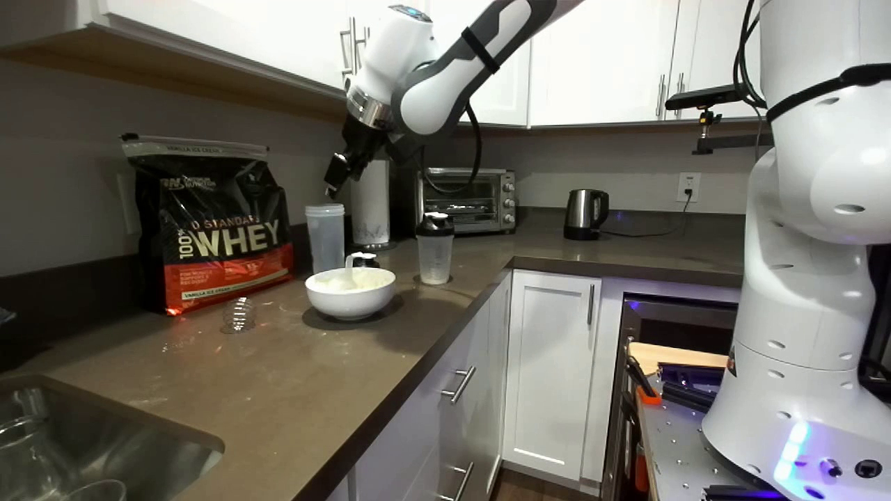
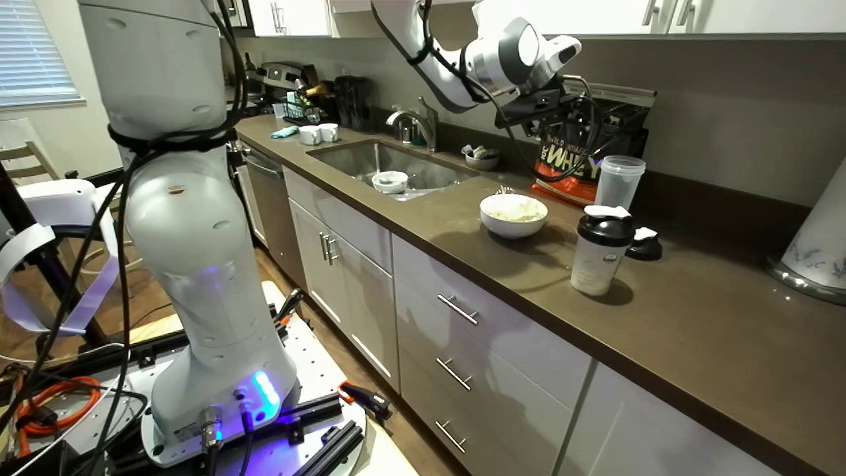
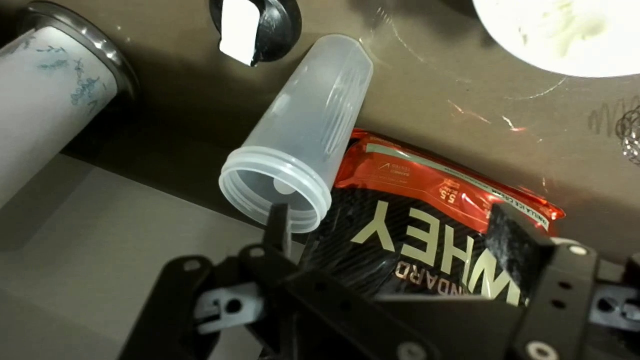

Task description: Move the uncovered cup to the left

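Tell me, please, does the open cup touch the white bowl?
Apart: the wrist view shows a strip of counter between the open cup and the white bowl.

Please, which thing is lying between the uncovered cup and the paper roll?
In an exterior view, the black lid lies between the uncovered cup and the paper roll, nearer the cup. The wrist view shows the same.
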`<state>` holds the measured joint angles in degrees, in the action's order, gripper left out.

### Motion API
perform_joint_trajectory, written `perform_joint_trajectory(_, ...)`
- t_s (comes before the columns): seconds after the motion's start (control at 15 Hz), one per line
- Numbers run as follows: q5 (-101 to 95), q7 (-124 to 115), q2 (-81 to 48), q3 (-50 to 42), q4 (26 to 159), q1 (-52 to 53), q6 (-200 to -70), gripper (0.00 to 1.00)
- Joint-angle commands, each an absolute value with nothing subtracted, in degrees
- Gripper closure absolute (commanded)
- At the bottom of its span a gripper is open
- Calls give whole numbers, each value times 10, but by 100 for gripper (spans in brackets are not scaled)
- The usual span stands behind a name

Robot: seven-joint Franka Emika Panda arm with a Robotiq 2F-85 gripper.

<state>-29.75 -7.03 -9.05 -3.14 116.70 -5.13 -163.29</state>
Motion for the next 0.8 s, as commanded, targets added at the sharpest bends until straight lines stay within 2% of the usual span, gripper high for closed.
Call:
perform_joint_trajectory(0.0, -288, -53, -136, -26, 1121, -55, -1653, 0)
perform_joint_trajectory(0.47, -279, -34, -194, -15, 1057, -67, -1660, 0)
perform_joint_trajectory(0.73, -266, -36, -188, -29, 1066, -50, -1647, 0)
